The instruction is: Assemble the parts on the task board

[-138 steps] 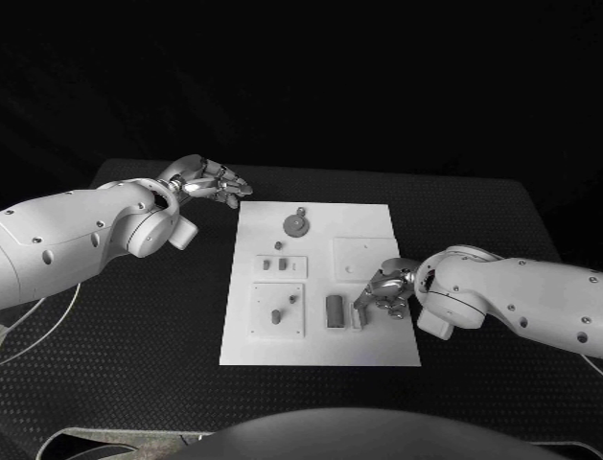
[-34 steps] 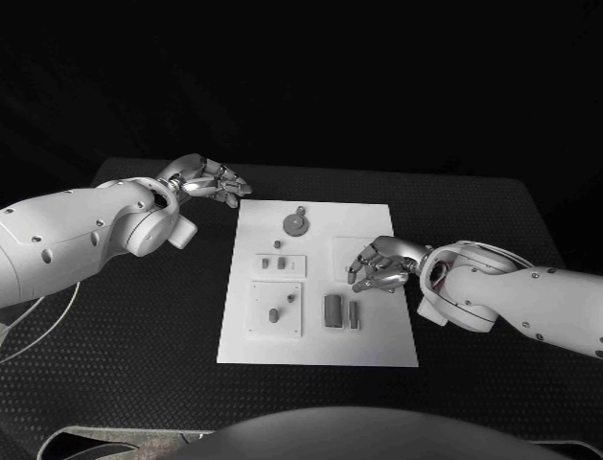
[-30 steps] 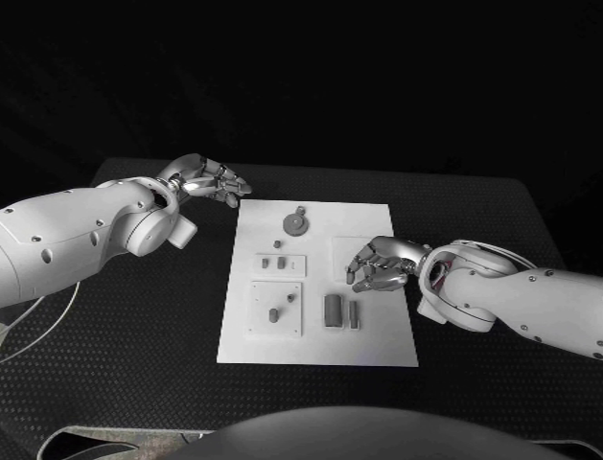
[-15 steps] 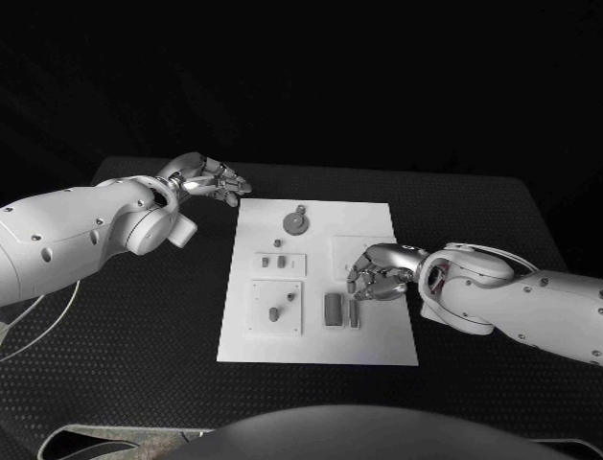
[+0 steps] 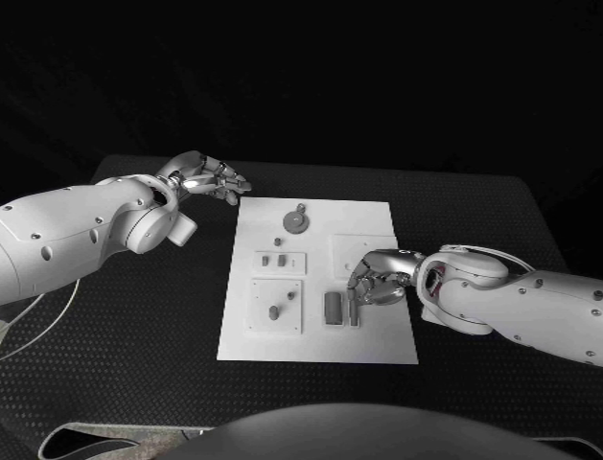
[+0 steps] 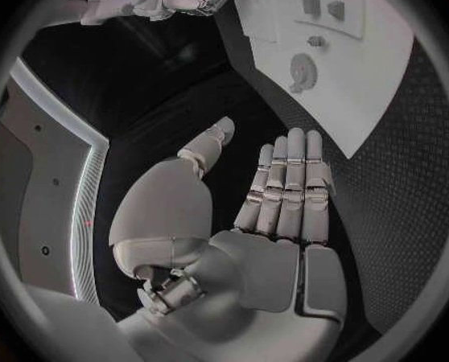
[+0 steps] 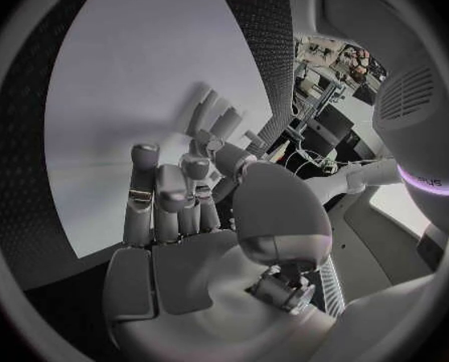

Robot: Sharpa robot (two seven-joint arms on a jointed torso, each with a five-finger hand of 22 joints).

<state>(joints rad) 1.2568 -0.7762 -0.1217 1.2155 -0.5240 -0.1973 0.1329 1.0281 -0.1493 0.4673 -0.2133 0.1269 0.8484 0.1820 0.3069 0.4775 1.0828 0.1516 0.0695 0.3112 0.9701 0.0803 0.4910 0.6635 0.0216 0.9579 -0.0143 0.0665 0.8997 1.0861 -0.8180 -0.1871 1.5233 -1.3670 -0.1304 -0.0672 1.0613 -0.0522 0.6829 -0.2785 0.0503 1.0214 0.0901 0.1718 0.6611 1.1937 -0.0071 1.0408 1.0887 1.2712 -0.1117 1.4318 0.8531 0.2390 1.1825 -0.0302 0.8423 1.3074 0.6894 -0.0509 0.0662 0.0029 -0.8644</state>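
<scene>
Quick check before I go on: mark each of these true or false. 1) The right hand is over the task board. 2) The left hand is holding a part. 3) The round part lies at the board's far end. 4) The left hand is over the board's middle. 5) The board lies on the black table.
1) True: the right hand is over the task board, at its right side.
2) False: the left hand holds nothing, its fingers apart.
3) True: the round part lies at the far end.
4) False: it is off the far left corner.
5) True: it lies on the table.
</scene>
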